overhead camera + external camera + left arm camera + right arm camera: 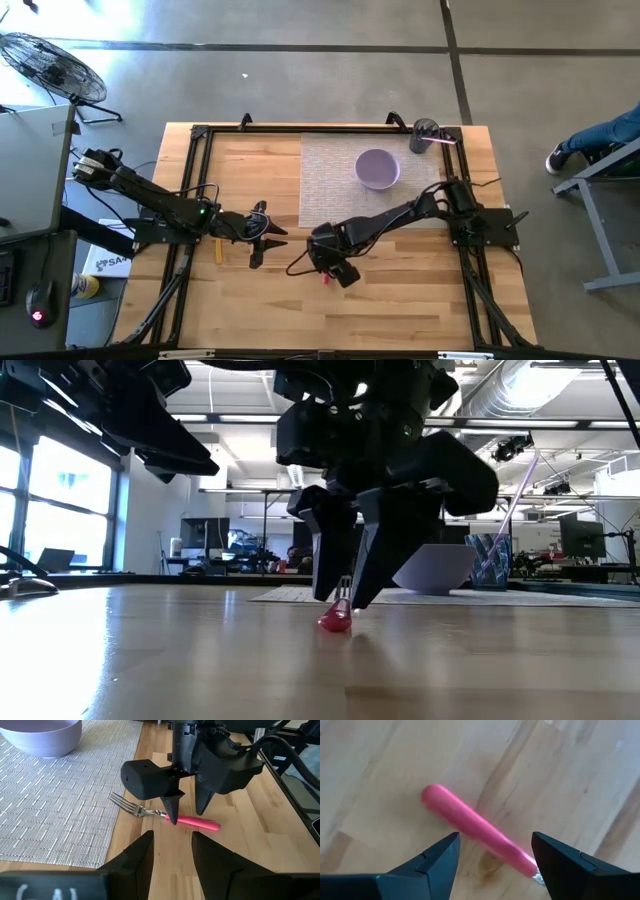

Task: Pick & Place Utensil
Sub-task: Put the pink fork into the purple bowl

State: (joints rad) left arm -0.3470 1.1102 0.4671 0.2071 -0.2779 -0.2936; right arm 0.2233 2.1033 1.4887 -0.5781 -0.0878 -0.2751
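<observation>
— Over the counter point(400, 300), where's the right claw point(186, 815)?
— Spread wide, straddling the pink-handled fork point(170, 816) lying flat beside the woven mat point(55, 810).
— And the left claw point(262, 240)?
— Open too, near, facing it.

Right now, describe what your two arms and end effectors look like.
Both arms are dark, jointed and trailed by black cables. The left arm shows a small green light. Each end effector, left and right, has two matte black, wedge-shaped fingers tapering to points.
</observation>
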